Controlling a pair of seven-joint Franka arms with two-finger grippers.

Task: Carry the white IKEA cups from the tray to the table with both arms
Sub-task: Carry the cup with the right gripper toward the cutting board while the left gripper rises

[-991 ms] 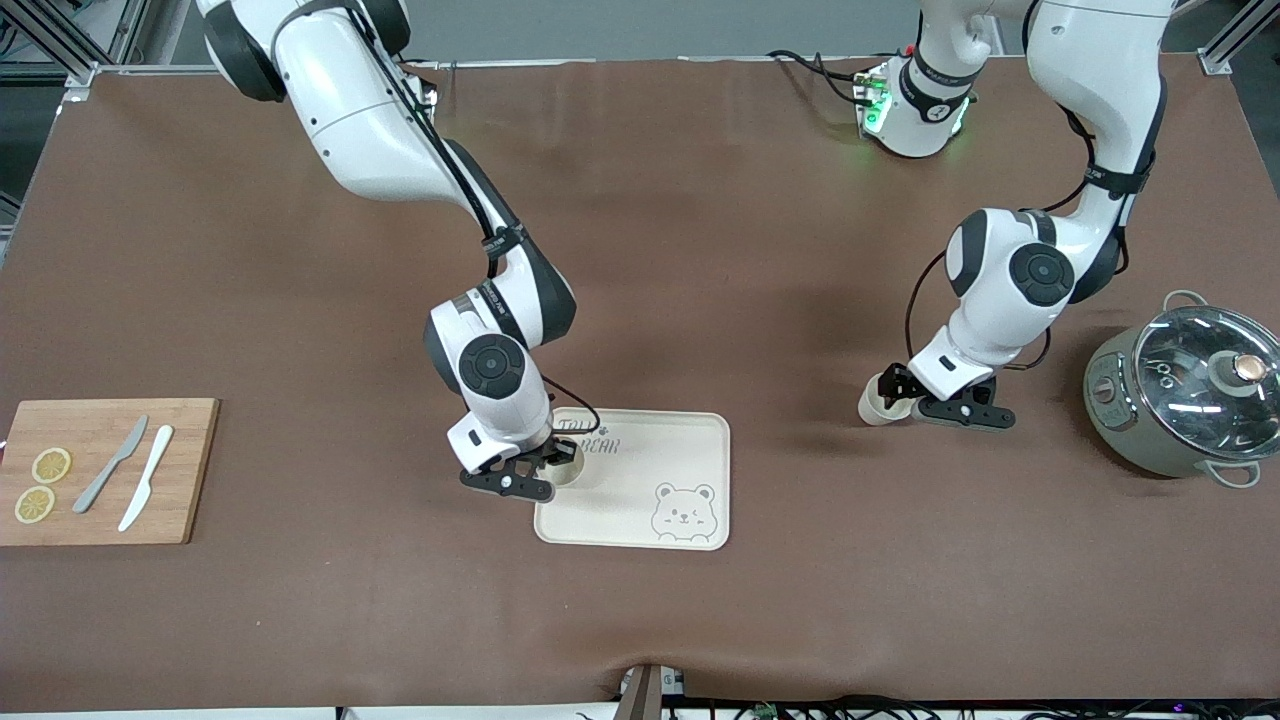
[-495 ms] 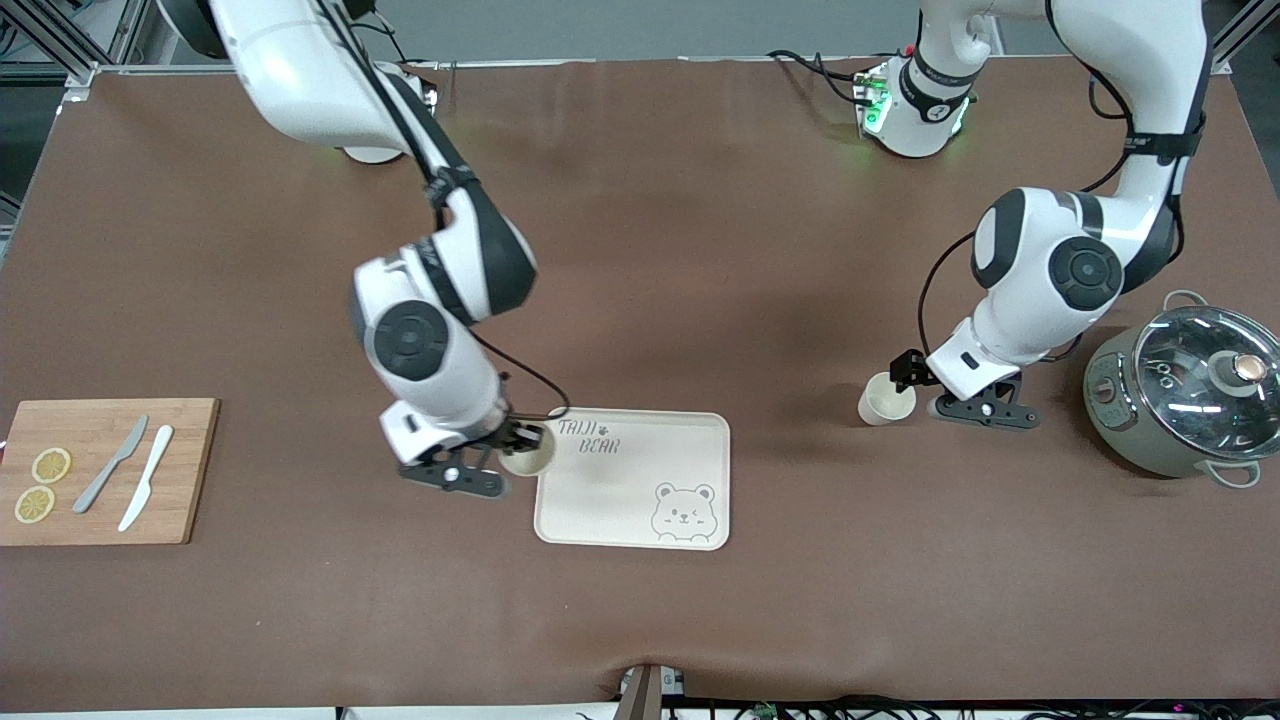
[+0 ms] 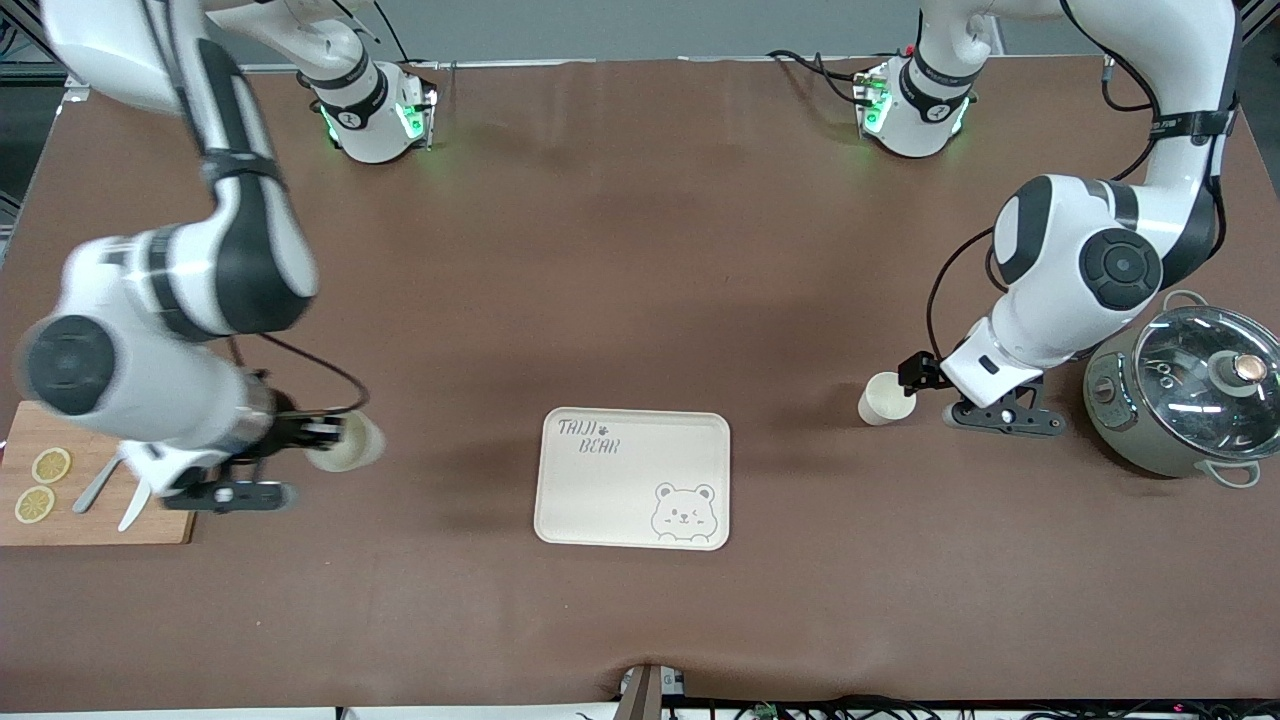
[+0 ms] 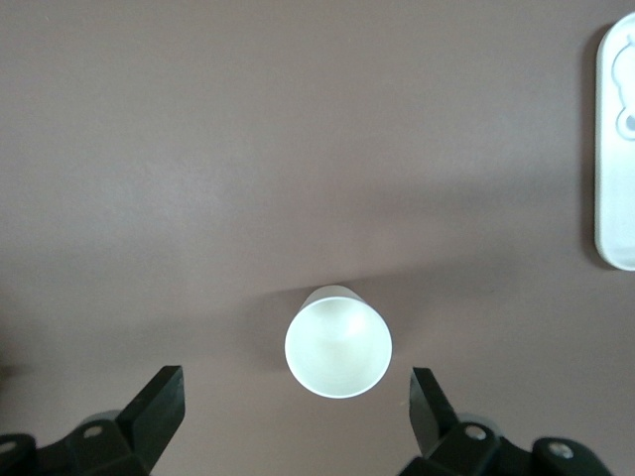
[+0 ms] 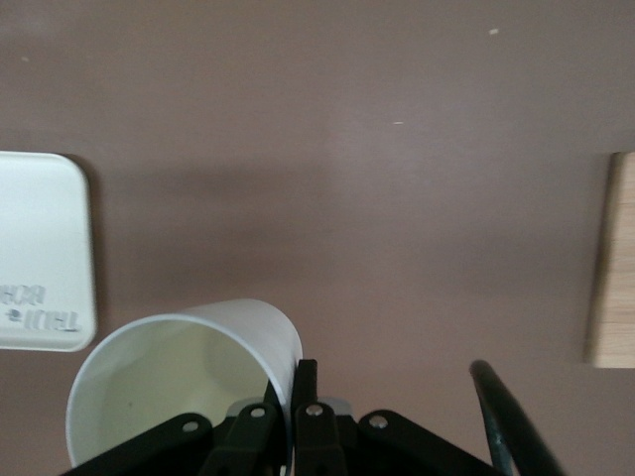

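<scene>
Right gripper [image 3: 318,436] pinches one cup's [image 3: 345,442] rim, between tray [image 3: 700,435] and cutting board [image 3: 190,470]. Advise lowering level onto table [image 3: 640,250] before release. Left gripper [image 3: 925,392], jaws spread, beside placed cup [image 3: 884,399].

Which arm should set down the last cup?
Right. Its hand is shut on a cup over the table; the left hand is open beside its cup, already standing.
</scene>
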